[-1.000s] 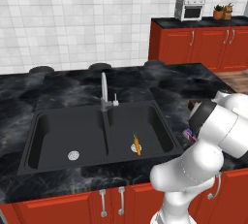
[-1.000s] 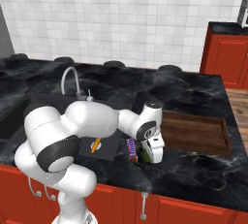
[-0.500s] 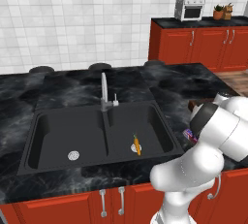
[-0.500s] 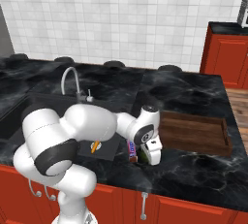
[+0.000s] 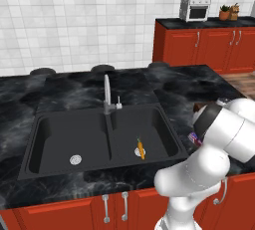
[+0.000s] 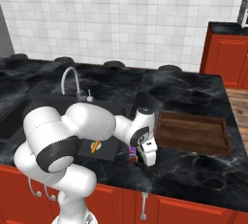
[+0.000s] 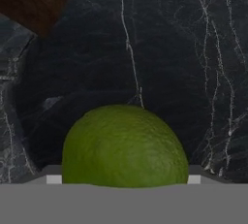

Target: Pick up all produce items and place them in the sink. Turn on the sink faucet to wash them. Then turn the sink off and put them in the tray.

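Working down from the biggest thing, we see the black marble-patterned worktop (image 6: 184,97) spanning both base views, with the large matte black double-basin sink (image 5: 60,139) at the centre of the left base view and the slim silver gooseneck faucet (image 5: 106,92) behind the divider between its basins. The dark brown wooden rectangular tray (image 6: 193,132) lies at the centre right of the right base view, bare. The small slim orange carrot (image 5: 141,148) lies in the right-hand basin, near a drain. Low in the middle of the right base view, just under the arm's wrist, sits a purple-red wrapped packet (image 6: 131,150) on the worktop between sink and tray.

Our pincer (image 6: 145,159) is down at the worktop beside that packet. In the hand view the small round green lime (image 7: 125,148) fills the bottom centre, resting on the worktop, a tray corner showing at the upper left. The tips flank the lime at either side, but we cannot tell whether they press on it or stand just off it.

We judge the lime light, firm and slightly springy, with a finely pebbled, dull-glossy rind; being round, it may roll or squirt out of an off-centre pinch. We would take it across its widest middle, tips level.
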